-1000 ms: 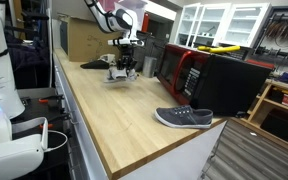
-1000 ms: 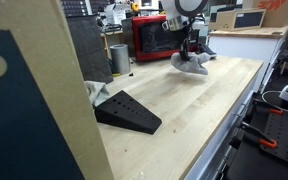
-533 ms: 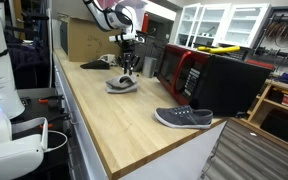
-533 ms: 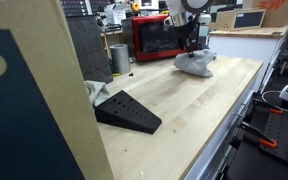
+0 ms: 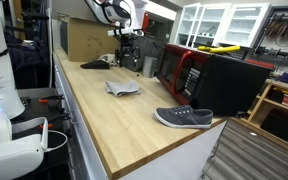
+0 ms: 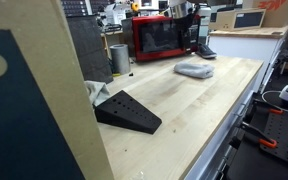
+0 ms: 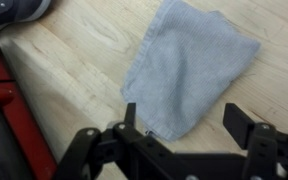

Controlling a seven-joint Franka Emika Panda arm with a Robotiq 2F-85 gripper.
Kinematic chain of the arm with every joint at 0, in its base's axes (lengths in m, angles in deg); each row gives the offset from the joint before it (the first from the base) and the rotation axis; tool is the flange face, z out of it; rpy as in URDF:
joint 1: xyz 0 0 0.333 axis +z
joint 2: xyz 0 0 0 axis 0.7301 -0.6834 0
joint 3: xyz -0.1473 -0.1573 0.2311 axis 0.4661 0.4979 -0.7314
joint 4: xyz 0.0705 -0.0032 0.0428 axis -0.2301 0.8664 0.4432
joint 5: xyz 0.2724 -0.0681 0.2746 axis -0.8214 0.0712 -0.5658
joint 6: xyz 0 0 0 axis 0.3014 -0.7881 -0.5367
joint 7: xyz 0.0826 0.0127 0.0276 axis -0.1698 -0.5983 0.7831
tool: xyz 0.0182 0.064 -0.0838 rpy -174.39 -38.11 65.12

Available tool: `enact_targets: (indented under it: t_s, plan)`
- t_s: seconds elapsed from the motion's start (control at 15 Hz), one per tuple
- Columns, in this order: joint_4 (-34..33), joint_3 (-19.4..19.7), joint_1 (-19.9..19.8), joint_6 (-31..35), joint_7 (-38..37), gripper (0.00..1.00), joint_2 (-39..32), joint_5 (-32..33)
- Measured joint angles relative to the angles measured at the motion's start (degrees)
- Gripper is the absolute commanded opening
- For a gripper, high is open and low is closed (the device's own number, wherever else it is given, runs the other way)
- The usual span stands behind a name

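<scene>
Cardboard box: a brown cardboard box [image 5: 82, 40] stands at the far left end of the wooden worktop [image 5: 94, 115] in an exterior view.
Wedge: a black wedge [image 5: 92, 64] lies flat on the wood in front of the box, well apart from the cloth.
Cloth: a grey cloth [image 5: 122, 88] lies crumpled on the worktop, free of the pincer. In the wrist view it spreads over the bare wood from the middle toward the upper right.
Gripper: the gripper [image 5: 131, 62] hangs above the cloth, clear of it. In the wrist view its two fingers [image 7: 131, 114] are spread wide with nothing pinched between them, and the cloth's near edge shows below the gap.
Microwave: a red microwave [image 5: 179, 70] stands against the back edge, to the right of the cloth.
Shoe: a grey shoe [image 5: 184, 118] rests on its sole at the near right end of the worktop, well apart from the cloth.
</scene>
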Motion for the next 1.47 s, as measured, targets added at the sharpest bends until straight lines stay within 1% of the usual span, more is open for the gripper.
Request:
enact_targets:
  t_s: [0.27,0.53,0.73,0.93,1.13,1.47]
  plan:
    - [-0.47,0.62,-1.37,-1.97,-1.24,1.0,2.24,-10.0]
    - [-0.49,3.13,-4.48,-3.23,-3.05,1.0,4.34,-16.82]
    - [-0.3,5.08,-6.58,-3.0,-5.47,1.0,4.67,-21.5]
    - [0.84,6.11,-7.65,-0.46,-8.51,1.0,4.66,-26.6]
    - [1.82,6.22,-7.76,0.88,-11.19,1.0,4.66,-29.99]
    - [1.87,6.12,-7.68,0.9,-11.22,1.0,4.57,-30.53]
